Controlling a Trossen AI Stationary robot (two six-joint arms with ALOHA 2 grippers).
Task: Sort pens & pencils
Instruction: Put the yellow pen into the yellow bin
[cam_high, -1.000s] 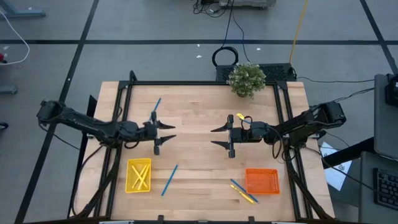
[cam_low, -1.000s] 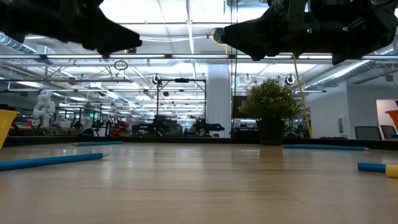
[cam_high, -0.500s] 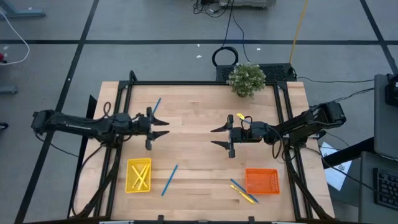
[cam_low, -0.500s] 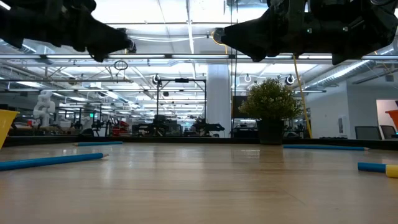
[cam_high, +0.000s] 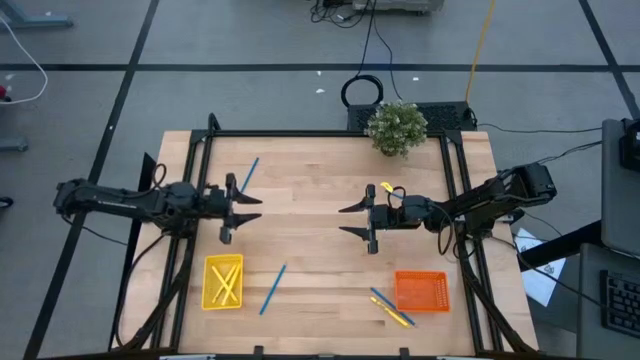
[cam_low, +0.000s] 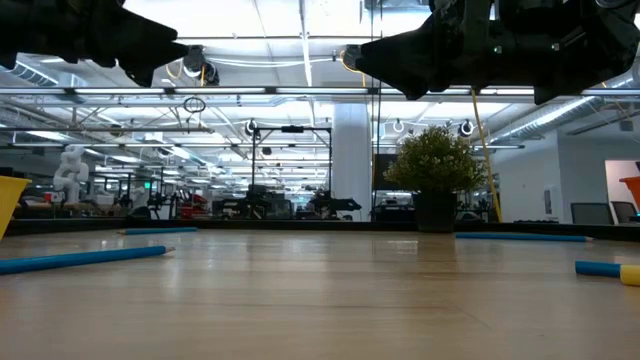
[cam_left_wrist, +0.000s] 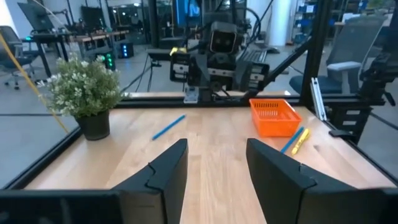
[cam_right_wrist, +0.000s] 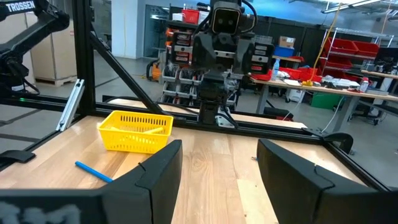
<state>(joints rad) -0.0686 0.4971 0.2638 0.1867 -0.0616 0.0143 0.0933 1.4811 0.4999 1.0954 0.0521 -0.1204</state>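
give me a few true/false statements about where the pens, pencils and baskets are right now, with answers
1. The yellow basket holds yellow pens. True.
2. The orange basket is full of pens. False: it looks empty; a pen and pencil pair lies on the table beside it.
3. Both end effectors are open and hold nothing. True: the left end effector and right end effector hang over the table with nothing between their fingers.
4. Every blue pencil is in a basket. False: one blue pencil lies loose beside the yellow basket and another pencil near the table's far edge.
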